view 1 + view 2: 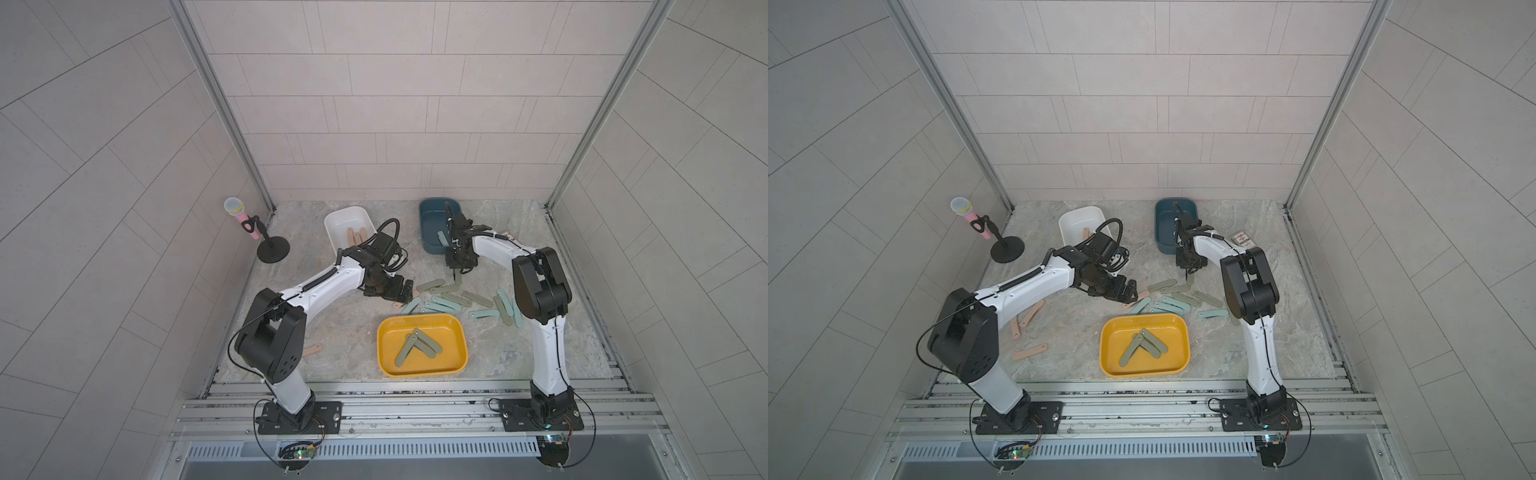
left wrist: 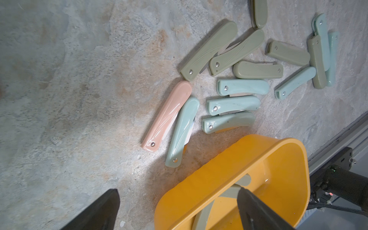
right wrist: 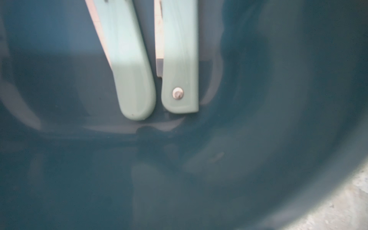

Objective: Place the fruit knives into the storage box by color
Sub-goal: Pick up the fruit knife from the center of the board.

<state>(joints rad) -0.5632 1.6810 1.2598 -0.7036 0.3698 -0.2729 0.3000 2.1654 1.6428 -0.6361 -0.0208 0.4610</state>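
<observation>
Nearest us, the yellow box (image 1: pixel 419 319) sits just back from the table's front edge and holds a few olive knives (image 1: pixel 417 343) (crossed over one another). To its left the stone is bare as far as a lone peach knife (image 1: pixel 312 349) beside the left arm's base. A top view shows more peach knives (image 1: pixel 1032 311) lying under that arm.

Just beyond the yellow box lies the loose pile (image 1: pixel 446 301) of olive and teal knives. Its near edge is close to the box's rim and its right end runs under the right arm's elbow. At the pile's left edge the left gripper (image 1: pixel 405 293) hangs with jaws spread wide and nothing between them. It is over a pink knife (image 2: pixel 167 115) just beside a teal knife (image 2: pixel 182 131). Left of them the table is open.

Farther back, the right gripper (image 1: pixel 454 232) dips into the blue box (image 1: pixel 434 200) over its near wall; we cannot tell how wide its jaws stand. Two teal knives (image 3: pixel 179 69) lie side by side on that box's floor. The white box (image 1: pixel 345 212), holding peach-coloured knives (image 1: pixel 356 237), stands partly behind the left wrist. A clear strip of table separates the two far boxes. A microphone (image 1: pixel 245 222) on its stand fills the far left corner.
</observation>
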